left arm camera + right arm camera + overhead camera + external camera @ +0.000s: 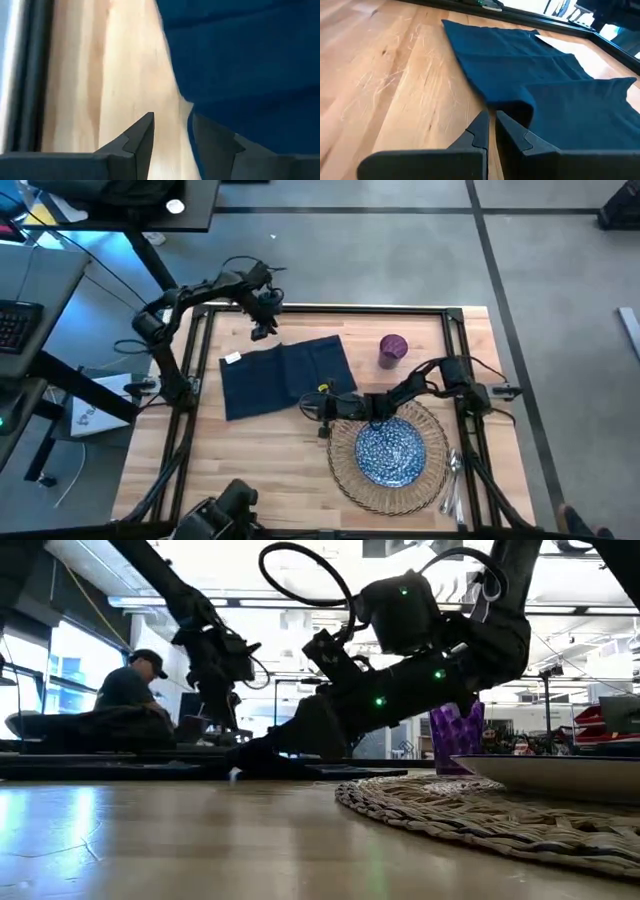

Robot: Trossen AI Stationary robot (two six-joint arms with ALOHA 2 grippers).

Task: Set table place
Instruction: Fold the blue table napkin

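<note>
Light butcher-block strips make up the table (260, 470), framed by a black rail, and we see the place half laid on it. At lower right of the high view the wicker mat (345, 475) carries the speckled plate (388, 450), with the cutlery (452, 480) just beside the mat's right rim. The purple cup (392, 349) stands at upper right.

What the coming move turns on, we judge, is the napkin (285, 375). It lies spread left of the plate, its long axis running left to right across the frame. The right gripper (322, 408) sits at its lower right corner, fingers nearly together; in its wrist view the cloth edge (520, 102) lies just ahead of the tips, and we cannot tell if it is pinched. The left gripper (262, 330) hovers at the upper edge, jaws narrowly parted, with the cloth border (240, 70) just beyond one fingertip.

Both are near, the right one lower to the cloth. A small pale tag (232, 359) shows on the napkin's left corner; we can read no writing.
</note>
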